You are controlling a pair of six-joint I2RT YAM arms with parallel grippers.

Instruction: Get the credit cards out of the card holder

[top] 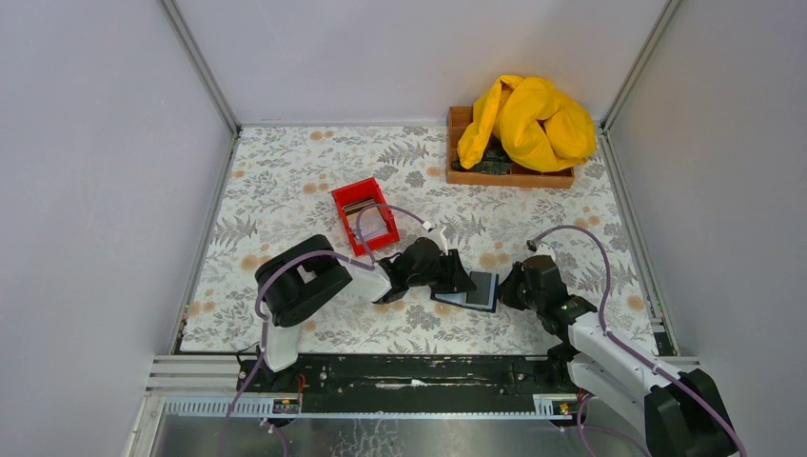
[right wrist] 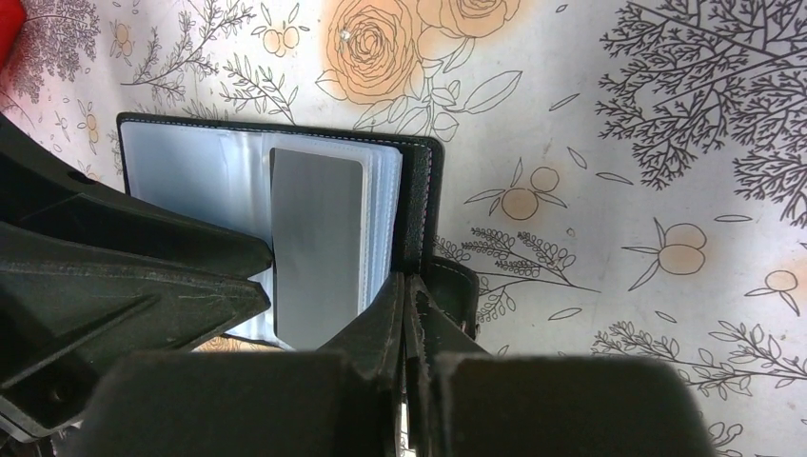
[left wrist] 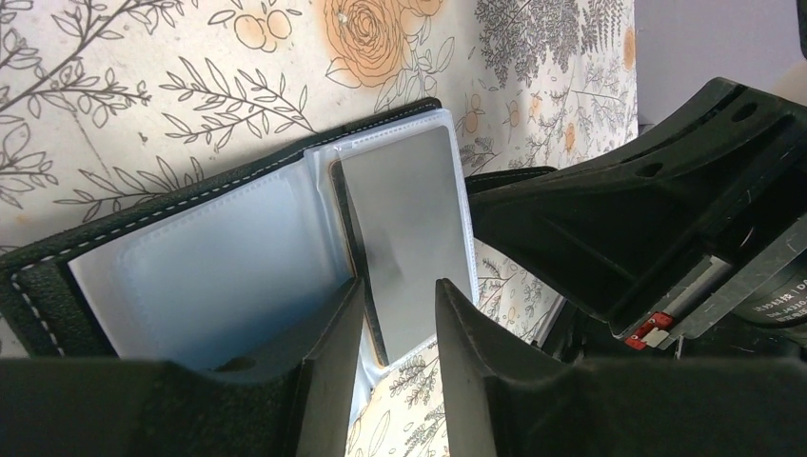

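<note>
Left tool [left wrist: 400,290] spread at grey card [left wrist: 404,209], right tool [right wrist: 409,286] pinching card holder [right wrist: 420,205], red bin [top: 344,221] nearby

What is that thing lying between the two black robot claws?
The open black folding card holder, with a grey rectangular card in its clear sleeve. The top view shows it between the left gripper and the right gripper.

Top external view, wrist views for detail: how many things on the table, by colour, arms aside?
Red bin: 1
Brown wooden tray: 1
Yellow cloth: 1
Black card holder: 1
Grey card: 1
Total: 5, leaving out the bin's contents and what the cloth covers, too small or hidden to count.
</note>
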